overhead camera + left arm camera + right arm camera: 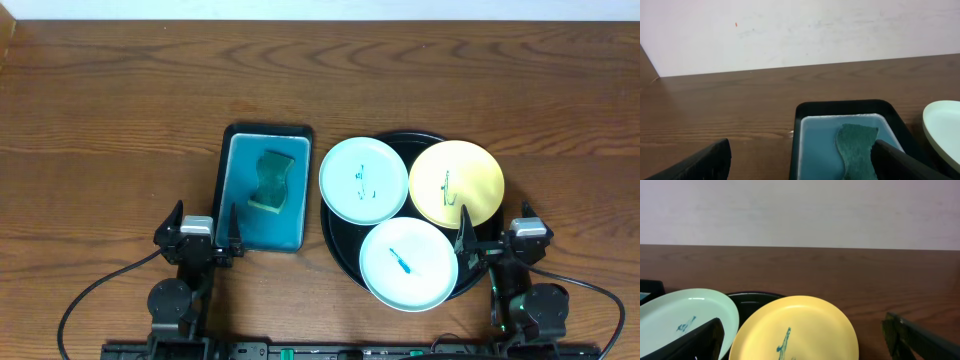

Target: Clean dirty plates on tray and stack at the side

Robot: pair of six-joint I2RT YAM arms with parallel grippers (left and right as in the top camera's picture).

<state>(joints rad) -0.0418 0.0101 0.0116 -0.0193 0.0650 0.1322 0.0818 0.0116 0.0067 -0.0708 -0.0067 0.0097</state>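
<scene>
Right hand [493,242] beside tray [340,255] rim

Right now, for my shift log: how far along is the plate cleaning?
Done: nothing. Two mint plates and the yellow plate lie inked on the black tray, no stack beside it. In hand: nothing; left tool and right tool open, sponge in the teal tray. Left: wiping, stacking all three.

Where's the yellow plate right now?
In the overhead view, the yellow plate lies on the right side of the black tray, with a mint plate to its left and a second mint plate nearer the robot.
</scene>
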